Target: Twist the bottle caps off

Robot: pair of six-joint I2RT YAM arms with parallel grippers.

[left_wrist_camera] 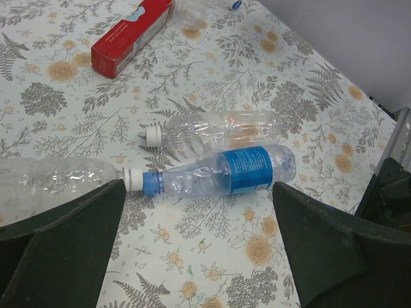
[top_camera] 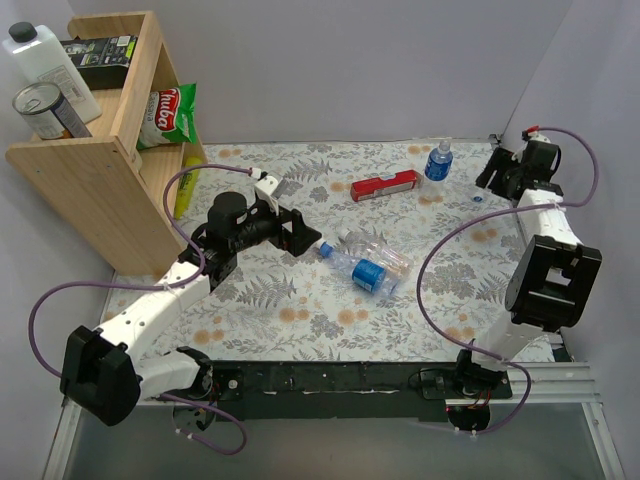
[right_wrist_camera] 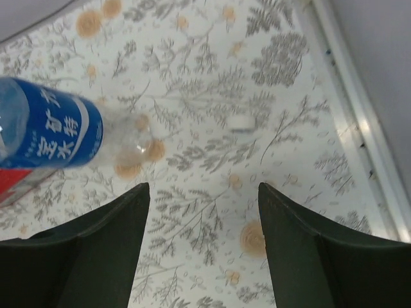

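Floral table (top_camera: 300, 310), left pincer (left_wrist_camera: 198, 192) wide open — above bottles (left_wrist_camera: 225, 172), right pincer (right_wrist_camera: 203, 189) open too

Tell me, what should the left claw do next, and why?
Probably lower the left gripper and close it on the blue-labelled bottle. The gripper hangs open with that lying bottle framed in its gap. The bottle's blue cap is on, so the bottle likely needs holding first.
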